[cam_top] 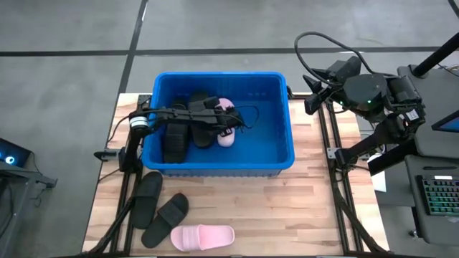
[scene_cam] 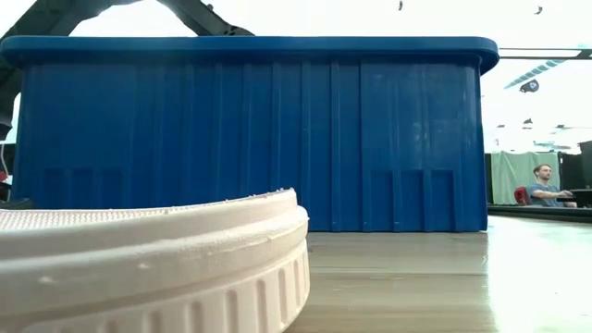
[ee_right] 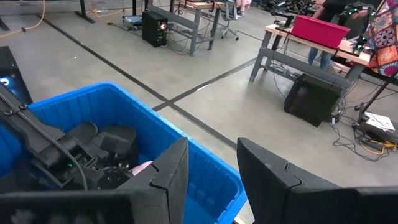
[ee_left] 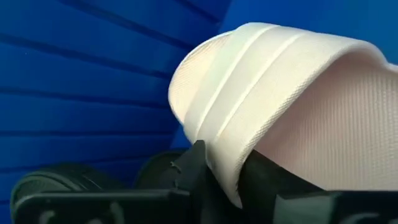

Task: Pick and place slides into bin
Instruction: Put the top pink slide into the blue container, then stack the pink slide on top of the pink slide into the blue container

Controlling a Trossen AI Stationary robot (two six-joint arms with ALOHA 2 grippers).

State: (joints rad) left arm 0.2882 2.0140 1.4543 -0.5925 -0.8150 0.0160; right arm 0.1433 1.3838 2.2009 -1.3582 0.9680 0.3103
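The blue bin point(cam_top: 215, 76) stands at the table's middle, toward its far edge. My left gripper point(cam_top: 224, 120) reaches into it from the left, shut on a pale pink slide point(cam_top: 226, 135). Black slides point(cam_top: 176, 140) lie in the bin beside it. On the table in front of the bin lie two black slides point(cam_top: 147, 195) and one pink slide point(cam_top: 203, 236), whose sole fills the low view's foreground point(scene_cam: 148, 268). My right gripper point(cam_top: 310, 97) hangs open, raised above the table's far right, with nothing between its fingers point(ee_right: 168, 174). My left gripper has the side of the pink slide's strap pinched between its two fingers point(ee_left: 198, 163). The fingers come from the table's left, slanting down into the bin. The slide stands on edge in the hold; whether its lower part rests on the bin's floor, I cannot tell.
The bin's tall front wall point(scene_cam: 250, 139) rises just behind the slides on the table. Bare wood lies to the right of the pink slide. A keyboard point(cam_top: 439, 197) sits past the table's right edge. A person point(scene_cam: 548, 183) sits far off in the room.
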